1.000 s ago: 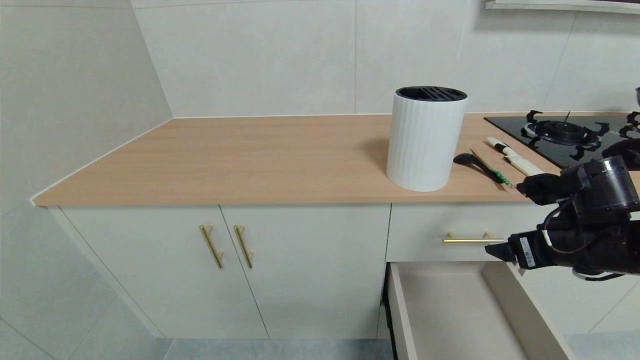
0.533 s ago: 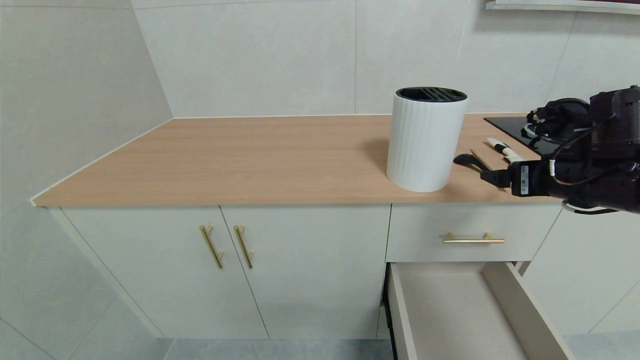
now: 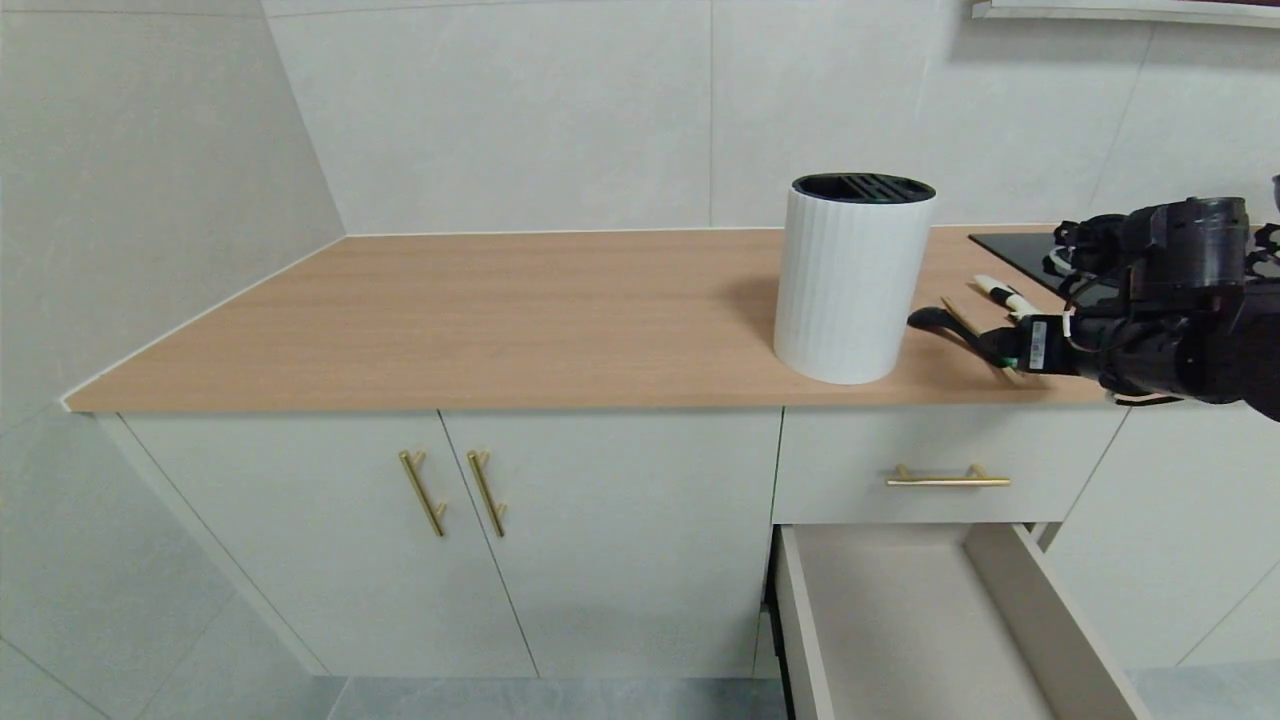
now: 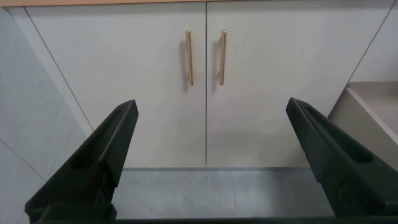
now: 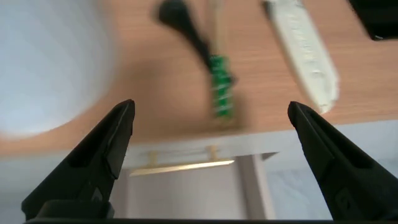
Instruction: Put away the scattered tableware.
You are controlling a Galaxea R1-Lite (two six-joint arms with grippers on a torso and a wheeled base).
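black spoon [image 3: 938, 321] lies flat on the countertop [image 3: 500, 320], bowl end away from the right gripper [image 3: 992, 347] and handle end under it. in the right wrist view a thin wooden stick runs into a green-patterned handle section [image 5: 221, 93], which sits in the gap between the two fingers of the right gripper [image 5: 209, 109]. jaws spread wide, nothing held. can't tell if a fingertip touches the handle.

the thin wooden stick [image 3: 958, 316] lies just beside the spoon, roughly parallel. white utensil [image 3: 1003, 294] with a dark band is just past the gripper on the wall side, apart from the spoon; wrist view has it [image 5: 305, 50] outside the gap, near one finger.

white ribbed holder [image 3: 850, 280] with a black slotted top stands upright on the gripper's left, near the spoon bowl, not touching it. black hob [image 3: 1010, 245] sits behind the gripper.

white sticker [image 3: 1040, 345] on the gripper body, print too small to read. no other writing legible.

below the gripper: closed drawer with a gold bar handle [image 3: 946, 480], also in the wrist view [image 5: 180, 167]. under that, an open drawer [image 3: 800, 620] pulled out.

left gripper [image 4: 211, 106] is low, facing the cabinet doors and their two gold handles [image 4: 205, 57]. jaws wide apart, nothing held.
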